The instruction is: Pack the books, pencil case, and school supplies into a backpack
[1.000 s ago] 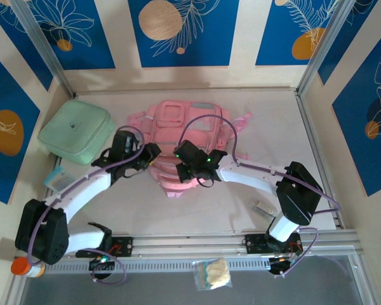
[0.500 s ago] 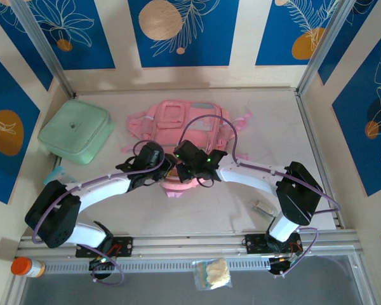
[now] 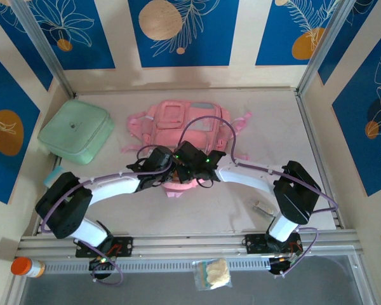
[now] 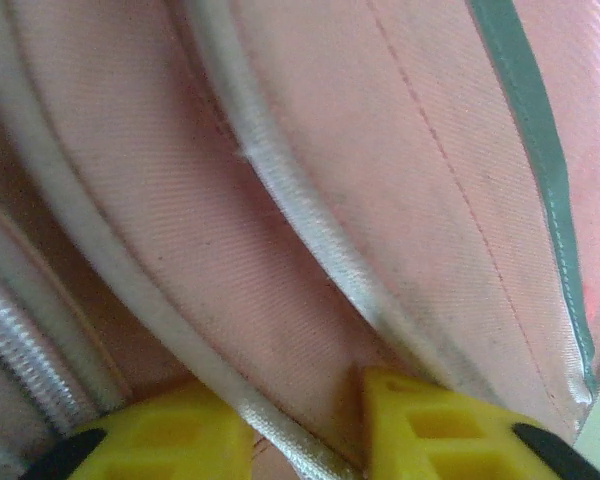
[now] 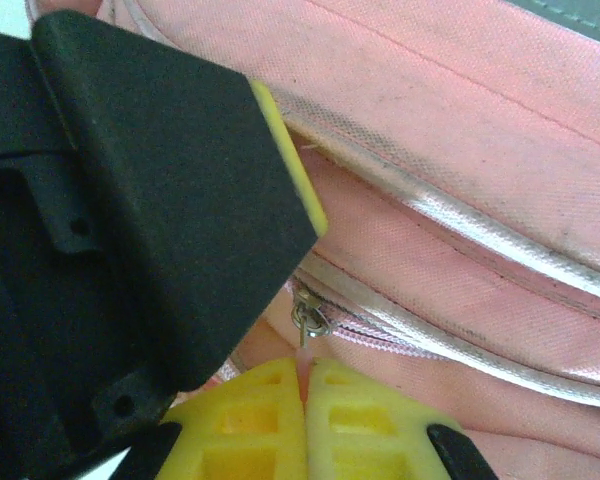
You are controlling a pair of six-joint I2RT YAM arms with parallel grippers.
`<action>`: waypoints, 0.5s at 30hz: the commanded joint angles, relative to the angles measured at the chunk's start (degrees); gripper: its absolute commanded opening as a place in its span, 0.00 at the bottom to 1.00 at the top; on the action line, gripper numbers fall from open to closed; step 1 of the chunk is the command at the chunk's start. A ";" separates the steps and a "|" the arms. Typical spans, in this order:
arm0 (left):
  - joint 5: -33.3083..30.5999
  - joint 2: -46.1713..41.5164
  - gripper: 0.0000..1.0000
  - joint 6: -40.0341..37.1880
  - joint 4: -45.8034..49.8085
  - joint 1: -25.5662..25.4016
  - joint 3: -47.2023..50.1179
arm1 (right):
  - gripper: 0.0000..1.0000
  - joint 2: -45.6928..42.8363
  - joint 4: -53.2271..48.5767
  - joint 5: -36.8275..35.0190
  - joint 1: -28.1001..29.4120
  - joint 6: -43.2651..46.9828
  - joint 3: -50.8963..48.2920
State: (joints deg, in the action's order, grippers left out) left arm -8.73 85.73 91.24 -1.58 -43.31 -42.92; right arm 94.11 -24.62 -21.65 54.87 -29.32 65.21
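Here, backpack [image 5: 460, 120] zipper pull [image 5: 306, 348] between right fingers [image 5: 255, 420].

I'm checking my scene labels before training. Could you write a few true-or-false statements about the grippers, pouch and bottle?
1. The right gripper is shut on the zipper pull. True.
2. The pouch lies right of the backpack. False: it lies to the left.
3. The left gripper straddles the backpack's white piping. True.
4. The bottle stands on the backpack. False: it sits at the near-left corner, by the rail.
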 commanded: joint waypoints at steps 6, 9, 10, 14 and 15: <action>-7.04 -0.31 0.08 -0.02 3.17 0.66 -1.30 | 0.00 -0.24 -0.77 -0.06 1.64 1.34 -1.01; -8.29 -2.18 0.00 -1.45 5.12 1.11 -1.05 | 0.00 -1.19 -1.03 -1.40 1.63 2.07 -1.73; -8.15 -3.13 0.00 -1.77 5.20 1.40 -0.63 | 0.00 -1.28 -1.40 -1.67 1.64 2.29 -1.89; -7.90 -6.26 0.00 -5.96 5.35 3.11 -0.73 | 0.00 -1.25 -3.69 -4.69 2.55 3.13 -1.75; -7.75 -6.89 0.00 -6.75 6.50 3.53 -1.24 | 0.00 -1.14 -4.18 -5.94 2.93 3.34 -1.84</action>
State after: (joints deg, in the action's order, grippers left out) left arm -11.70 81.78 89.12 1.87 -42.06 -43.33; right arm 94.08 -23.97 -24.73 56.42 -27.51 64.38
